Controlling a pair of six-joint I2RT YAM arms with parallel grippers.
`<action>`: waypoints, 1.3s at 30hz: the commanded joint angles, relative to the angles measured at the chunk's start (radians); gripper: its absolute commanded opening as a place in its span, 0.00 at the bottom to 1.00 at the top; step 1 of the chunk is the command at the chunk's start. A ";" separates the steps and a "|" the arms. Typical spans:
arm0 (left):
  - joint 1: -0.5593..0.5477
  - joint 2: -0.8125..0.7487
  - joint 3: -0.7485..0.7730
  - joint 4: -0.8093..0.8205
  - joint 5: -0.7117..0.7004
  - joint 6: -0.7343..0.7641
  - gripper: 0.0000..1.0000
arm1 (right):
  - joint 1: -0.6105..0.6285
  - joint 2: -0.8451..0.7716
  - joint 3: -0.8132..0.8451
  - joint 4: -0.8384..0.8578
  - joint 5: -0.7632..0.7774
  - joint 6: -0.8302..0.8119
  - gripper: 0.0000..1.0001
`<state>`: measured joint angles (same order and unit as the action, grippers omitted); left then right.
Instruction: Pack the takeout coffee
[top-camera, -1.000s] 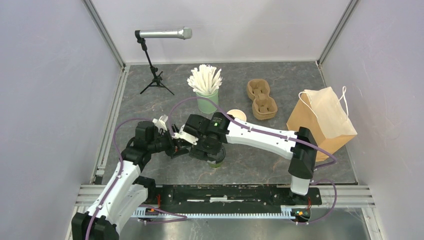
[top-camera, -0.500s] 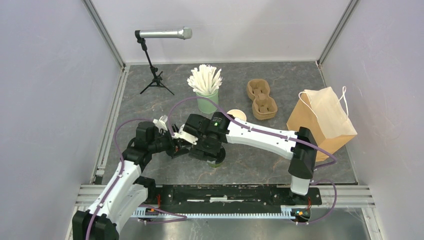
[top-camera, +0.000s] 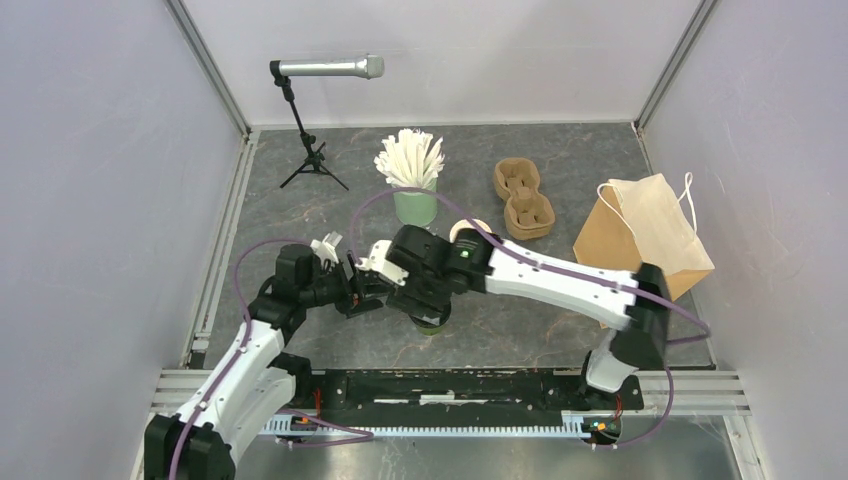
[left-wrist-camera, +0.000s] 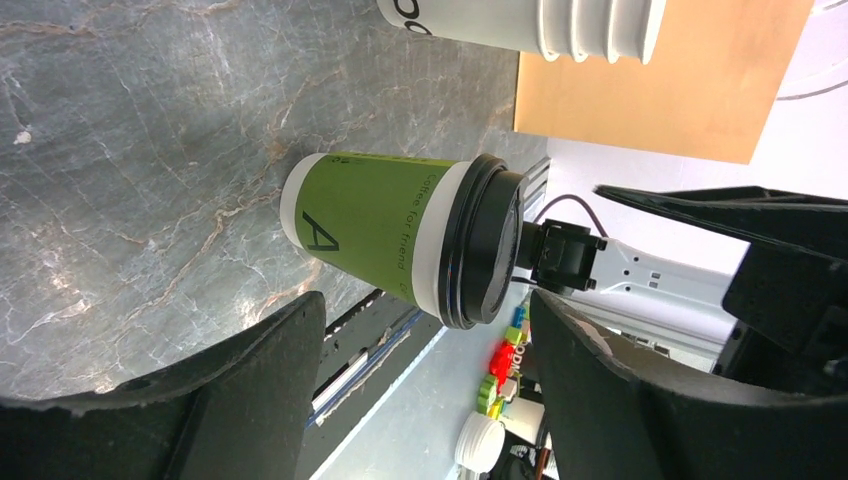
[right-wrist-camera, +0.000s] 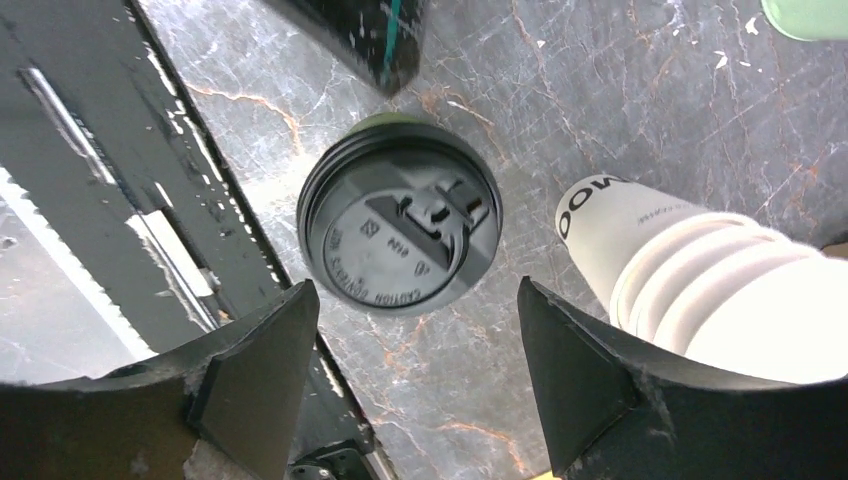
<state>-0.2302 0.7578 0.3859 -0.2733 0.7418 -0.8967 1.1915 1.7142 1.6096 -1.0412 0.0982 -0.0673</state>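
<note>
The green cup (top-camera: 432, 322) stands upright on the table (top-camera: 300, 210), near the front edge, with the black rail (top-camera: 480, 390) just beyond on the near side. To its right, bare stone runs as far as the bag (top-camera: 645, 245). Behind it the stack of cups (right-wrist-camera: 690, 280) stands close, and the mint cup (top-camera: 415, 207) is farther back.

The left gripper (left-wrist-camera: 428, 305) comes in level from the left. Its jaws are wide apart, the cup shows between them with a gap on each side, and it holds nothing. The right arm stretches across from its base. The right gripper (right-wrist-camera: 418, 290) hangs over the lid (right-wrist-camera: 400, 230), pointing down, jaws spread wider than the rim, gripping nothing.

The table is grey marbled stone, shut in by pale walls on three sides. A carrier (top-camera: 522, 197) and a mic stand (top-camera: 305, 150) sit at the back.
</note>
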 joint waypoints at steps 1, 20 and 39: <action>-0.031 0.009 0.019 0.042 -0.012 -0.021 0.80 | 0.003 -0.194 -0.161 0.223 -0.013 0.058 0.77; -0.207 0.105 0.145 -0.006 -0.149 0.089 0.76 | -0.131 -0.685 -0.941 1.145 -0.226 0.269 0.00; -0.253 0.159 0.101 0.038 -0.165 0.063 0.66 | -0.145 -0.556 -1.003 1.280 -0.261 0.270 0.00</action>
<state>-0.4740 0.9092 0.5007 -0.2806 0.5907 -0.8360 1.0515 1.1427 0.6182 0.1768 -0.1596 0.2092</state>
